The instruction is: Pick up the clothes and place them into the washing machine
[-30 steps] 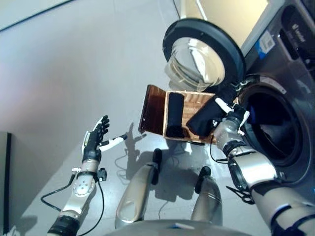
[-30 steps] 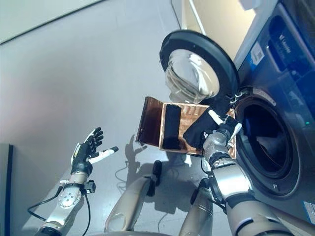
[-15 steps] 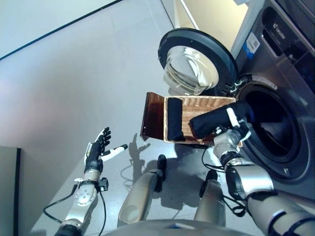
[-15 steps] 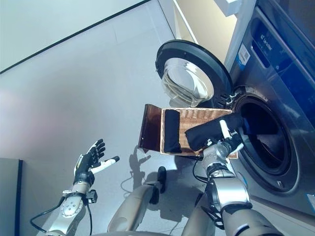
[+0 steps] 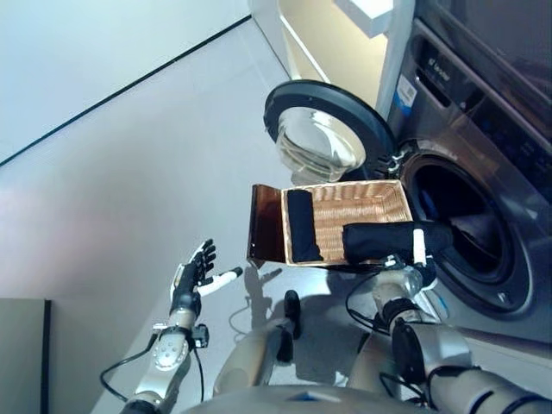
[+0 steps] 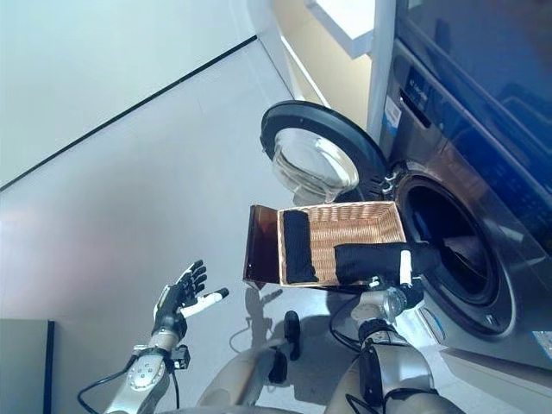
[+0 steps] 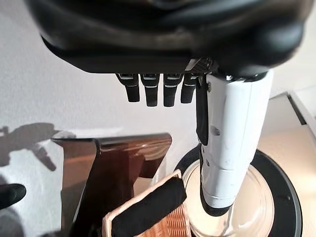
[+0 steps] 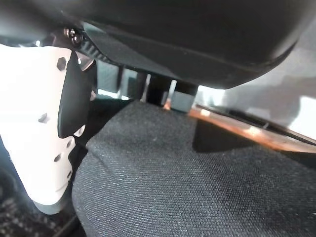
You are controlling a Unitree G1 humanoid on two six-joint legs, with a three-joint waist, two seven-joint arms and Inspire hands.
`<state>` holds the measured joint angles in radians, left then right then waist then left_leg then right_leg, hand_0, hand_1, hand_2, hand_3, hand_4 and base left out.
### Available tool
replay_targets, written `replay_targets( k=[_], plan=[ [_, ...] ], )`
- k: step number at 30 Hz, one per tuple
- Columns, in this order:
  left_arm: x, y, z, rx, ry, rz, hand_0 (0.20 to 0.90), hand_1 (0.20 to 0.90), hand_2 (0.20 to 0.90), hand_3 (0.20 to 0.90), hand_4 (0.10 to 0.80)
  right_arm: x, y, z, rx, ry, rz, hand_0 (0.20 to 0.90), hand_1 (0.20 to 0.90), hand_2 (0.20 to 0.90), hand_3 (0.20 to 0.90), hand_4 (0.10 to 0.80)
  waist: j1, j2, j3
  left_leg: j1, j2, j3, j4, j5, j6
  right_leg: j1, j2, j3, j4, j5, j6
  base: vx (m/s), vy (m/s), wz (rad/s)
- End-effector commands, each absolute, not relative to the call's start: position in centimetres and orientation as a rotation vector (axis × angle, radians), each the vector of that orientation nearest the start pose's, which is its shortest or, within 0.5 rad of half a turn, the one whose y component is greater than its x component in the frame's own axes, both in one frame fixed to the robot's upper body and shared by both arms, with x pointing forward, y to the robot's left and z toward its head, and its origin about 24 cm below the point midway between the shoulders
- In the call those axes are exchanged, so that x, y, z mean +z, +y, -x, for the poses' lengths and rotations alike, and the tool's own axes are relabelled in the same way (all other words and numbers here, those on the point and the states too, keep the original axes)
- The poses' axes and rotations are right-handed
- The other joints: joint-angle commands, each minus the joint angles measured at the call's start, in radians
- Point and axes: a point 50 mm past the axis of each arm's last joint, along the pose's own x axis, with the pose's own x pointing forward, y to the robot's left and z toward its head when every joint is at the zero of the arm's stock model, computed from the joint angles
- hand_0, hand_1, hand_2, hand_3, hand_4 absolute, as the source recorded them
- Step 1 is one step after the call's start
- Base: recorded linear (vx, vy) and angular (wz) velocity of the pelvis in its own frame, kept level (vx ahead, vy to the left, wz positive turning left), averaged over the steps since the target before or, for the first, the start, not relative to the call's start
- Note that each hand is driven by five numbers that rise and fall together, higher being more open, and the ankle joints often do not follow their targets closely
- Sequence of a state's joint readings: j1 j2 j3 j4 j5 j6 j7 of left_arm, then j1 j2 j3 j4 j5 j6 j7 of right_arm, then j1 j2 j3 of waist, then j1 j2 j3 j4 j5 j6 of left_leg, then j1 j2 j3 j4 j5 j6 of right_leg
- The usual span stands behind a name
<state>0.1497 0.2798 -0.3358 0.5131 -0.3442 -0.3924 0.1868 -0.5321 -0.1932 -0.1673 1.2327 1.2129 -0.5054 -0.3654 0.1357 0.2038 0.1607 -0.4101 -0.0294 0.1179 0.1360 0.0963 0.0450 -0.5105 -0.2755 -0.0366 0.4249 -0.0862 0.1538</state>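
Since a second ago: right hand has carried the dark garment from a slanted pose over the basket's right corner to lie level, its far end now at the mouth of the drum; the camera has also shifted, so the whole scene sits differently
Left hand (image 5: 191,278): raised over the grey floor (image 5: 129,172), well apart from the basket, fingers straight and spread, white-covered thumb out to the side, holding nothing
Stand: brown, under the basket, showing on the basket's left side
Wicker basket (image 5: 366,201): sits on the brown stand between the open door and the robot, just in front of the machine
Folded dark cloth (image 5: 302,226): lies lengthwise in the basket along its left wall
Washer door (image 5: 321,134): round, glass-centred, swung open to the left of the drum opening
Dark garment (image 5: 392,241): held level across the basket's near right corner, reaching toward the drum
Right hand (image 6: 402,272): thumb with white cover pressed over the garment, fingers closed under it, as the right wrist view shows
Washing machine (image 5: 483,164): grey front-loader at right, drum opening (image 5: 457,216) dark, with some dark cloth showing inside
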Motion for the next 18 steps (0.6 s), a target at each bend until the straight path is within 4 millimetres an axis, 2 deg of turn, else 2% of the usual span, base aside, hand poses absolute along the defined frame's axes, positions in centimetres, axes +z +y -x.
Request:
replay_targets(
  k=[1,9,15,18],
  plan=[
    [-5.4,18.7,-19.5,0.092,0.209,-0.01,0.9,0.9,0.9,0.9,0.8,-1.3,-27.3,-29.5,-1.005,0.021,-0.862,0.2,0.2,0.2,0.2,0.3,0.007,-0.016,-0.041,-0.099,-0.002,-0.023,0.081,-0.11,-0.058,0.076,-0.005,-0.04,-0.201,0.056,-0.047,0.0,0.0,0.0],
    [-5.6,18.5,-19.2,0.086,0.217,0.006,0.9,0.9,0.9,0.9,0.8,-0.2,-27.3,-30.1,-1.002,-0.057,-0.916,0.2,0.2,0.2,0.2,0.3,-0.003,0.006,-0.032,-0.134,-0.006,-0.017,0.095,-0.113,-0.054,0.025,-0.007,-0.021,-0.182,0.057,-0.051,-0.013,0.021,-0.05],
    [-5.7,18.5,-19.2,0.093,0.222,0.015,0.9,0.9,0.9,0.9,0.8,-1.0,-27.0,-29.4,-1.006,-0.037,-0.892,0.2,0.2,0.2,0.2,0.3,-0.016,-0.011,-0.029,-0.137,-0.005,-0.013,0.121,-0.132,-0.053,0.037,-0.008,-0.009,-0.185,0.059,-0.051,0.025,0.017,-0.02],
    [-5.6,18.7,-19.3,0.105,0.214,0.011,0.9,0.9,0.9,0.9,0.8,-1.5,-27.0,-29.0,-1.013,-0.018,-0.88,0.2,0.2,0.2,0.2,0.3,-0.015,-0.029,-0.029,-0.12,-0.009,-0.018,0.165,-0.166,-0.039,0.063,-0.009,0.004,-0.16,0.045,-0.052,0.128,0.035,-0.01]
  ],
)
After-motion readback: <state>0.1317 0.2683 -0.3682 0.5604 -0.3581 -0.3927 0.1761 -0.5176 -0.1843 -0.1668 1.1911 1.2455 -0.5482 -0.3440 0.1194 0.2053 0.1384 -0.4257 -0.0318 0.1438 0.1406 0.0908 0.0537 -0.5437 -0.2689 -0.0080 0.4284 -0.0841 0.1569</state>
